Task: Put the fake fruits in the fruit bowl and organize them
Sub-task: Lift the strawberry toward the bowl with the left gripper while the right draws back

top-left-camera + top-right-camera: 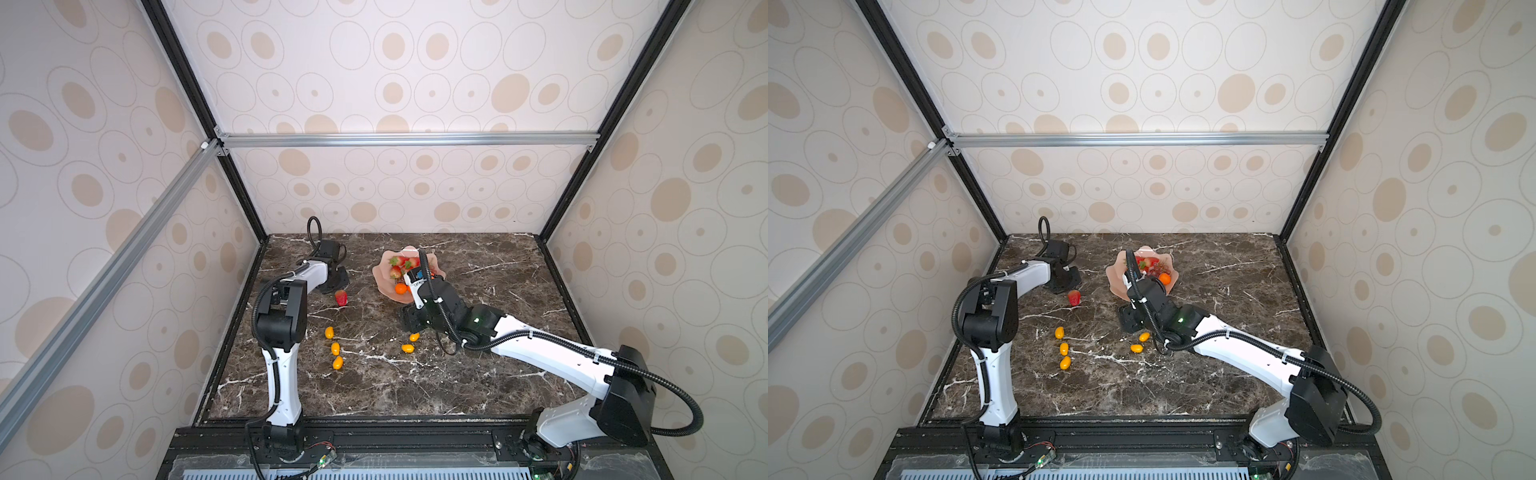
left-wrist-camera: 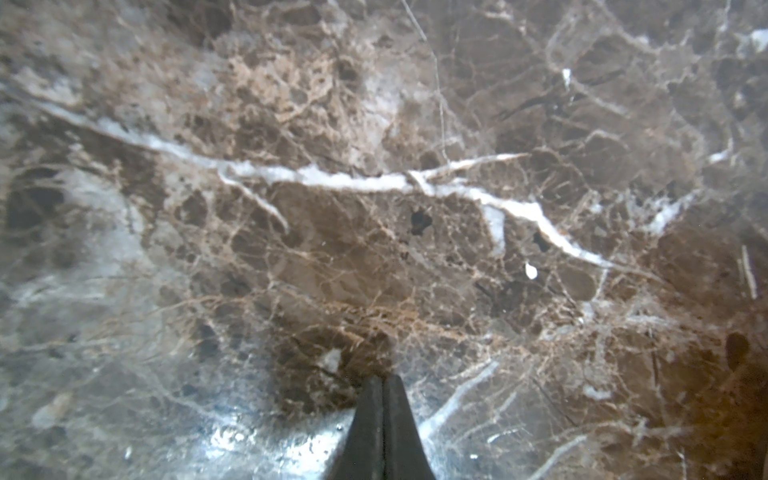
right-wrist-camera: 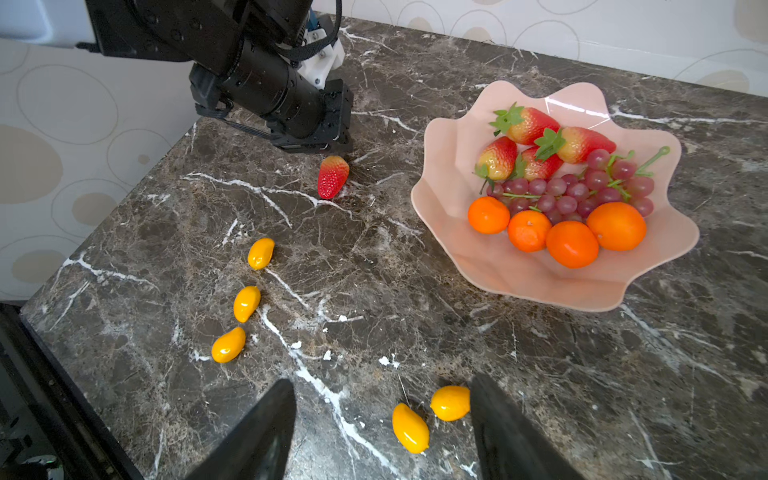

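1. Marble table [image 3: 374, 270]: dark brown with white veins; it carries everything below.
2. Right gripper [image 3: 382, 382]: jaws wide apart with nothing between them. Two yellow-orange oval fruits lie on the table well below its tips, one [image 3: 410, 428] seen in the gap and one [image 3: 451, 402] just beside the inner face of a finger [image 3: 498, 415]. That one does not touch the finger.
3. Left gripper [image 2: 382, 380]: jaws pressed together and empty, tips close over bare marble in the back left part of the table.
4. Fruit bowl [image 3: 519, 291]: pale pink with a scalloped rim, standing at the back of the table near the middle in both top views [image 1: 380, 274].
5. Grape bunch [image 3: 582, 193]: dark red, lying across the middle of the bowl.
6. Tangerines [image 3: 571, 243]: four, in a row along the bowl's near side.
7. Strawberries [image 3: 528, 124]: four, in the bowl behind the grapes.
8. Loose strawberry [image 3: 332, 176]: on the table just beside the left gripper, not held.
9. Oval fruits [image 3: 247, 303]: three more, in a line on the table's left side, well apart from the bowl.
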Motion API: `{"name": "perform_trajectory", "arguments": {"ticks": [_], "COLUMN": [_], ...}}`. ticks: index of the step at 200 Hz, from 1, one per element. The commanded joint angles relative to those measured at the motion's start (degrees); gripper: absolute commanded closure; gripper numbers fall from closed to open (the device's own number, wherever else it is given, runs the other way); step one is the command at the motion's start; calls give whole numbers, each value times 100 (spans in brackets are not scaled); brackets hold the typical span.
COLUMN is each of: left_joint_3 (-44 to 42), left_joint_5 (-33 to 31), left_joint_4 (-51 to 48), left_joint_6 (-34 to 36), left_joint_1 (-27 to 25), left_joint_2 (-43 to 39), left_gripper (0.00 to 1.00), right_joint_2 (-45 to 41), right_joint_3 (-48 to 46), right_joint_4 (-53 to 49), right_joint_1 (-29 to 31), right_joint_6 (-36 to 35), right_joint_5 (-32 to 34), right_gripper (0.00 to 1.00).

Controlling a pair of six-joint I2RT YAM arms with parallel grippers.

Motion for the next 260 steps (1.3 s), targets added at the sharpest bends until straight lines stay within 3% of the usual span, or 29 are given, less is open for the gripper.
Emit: {"name": "perform_trajectory", "arguments": {"ticks": [1, 96, 155, 180, 219, 260], "left_joint_3": [66, 269, 529, 229, -353, -23], "left_joint_5": [12, 855, 50, -75, 567, 941], "left_joint_4": [-197, 351, 1124, 1813, 2776, 2570], "left_joint_6": [180, 1658, 2736, 3799, 5244, 6592], "left_joint_1": [-31, -478, -1407, -1766, -1879, -1891], "left_joint_2": [-483, -1698, -1587, -1590, -1627, -1196], "left_gripper": [100, 100, 100, 100, 100, 100], "right_joint_2": [-137, -967, -1681, -1903, -2183, -2361], "right_joint_3": [-142, -891, -1404, -1513, -1617, -1647], "right_joint_4": [-39, -95, -235, -363, -539, -738], "right_joint_1": [12, -990, -1805, -1923, -2076, -2184], "right_joint_6": [73, 595, 811, 803, 768, 699], "right_joint_5": [355, 48, -340, -342, -325, -340], "right_gripper": [30, 29, 29, 29, 29, 29]}}
